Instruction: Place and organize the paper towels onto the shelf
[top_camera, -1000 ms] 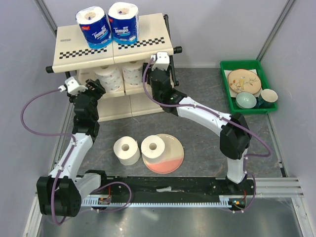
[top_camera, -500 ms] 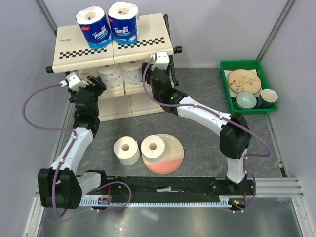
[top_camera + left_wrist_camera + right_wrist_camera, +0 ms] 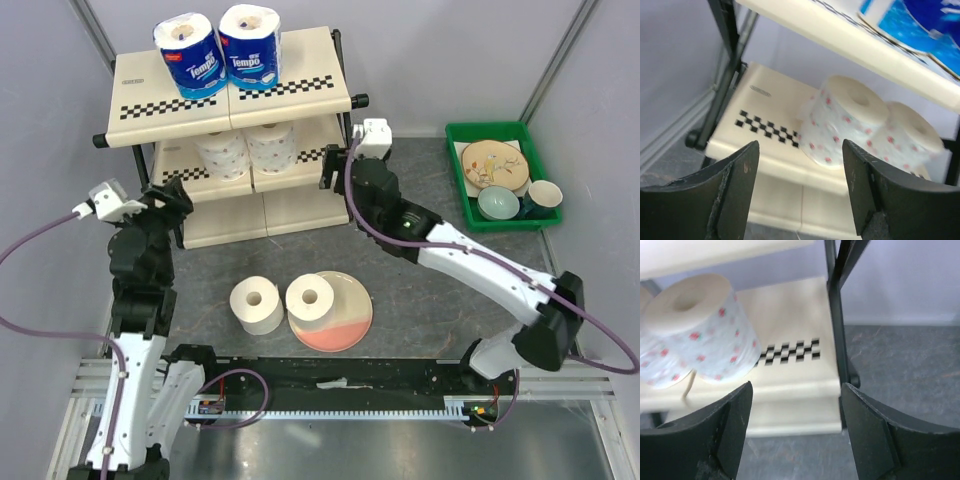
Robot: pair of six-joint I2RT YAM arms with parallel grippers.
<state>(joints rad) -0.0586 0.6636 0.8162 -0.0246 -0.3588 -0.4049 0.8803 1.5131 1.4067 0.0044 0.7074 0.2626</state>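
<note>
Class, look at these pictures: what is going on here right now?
Two robot arms are stocking a shelf with paper towels. Two blue-wrapped rolls stand on its top tier and two unwrapped rolls on the middle tier. Two more wait on the table: a roll on the pink plate and another roll beside it. The left gripper and right gripper are both open and empty, close to the shelf.

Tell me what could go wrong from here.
The table roll and the plate roll stand close together; jaws closing on one may knock the other, or drag the pink plate. The middle tier already holds two rolls under the top panel; sliding more in may topple them.
</note>
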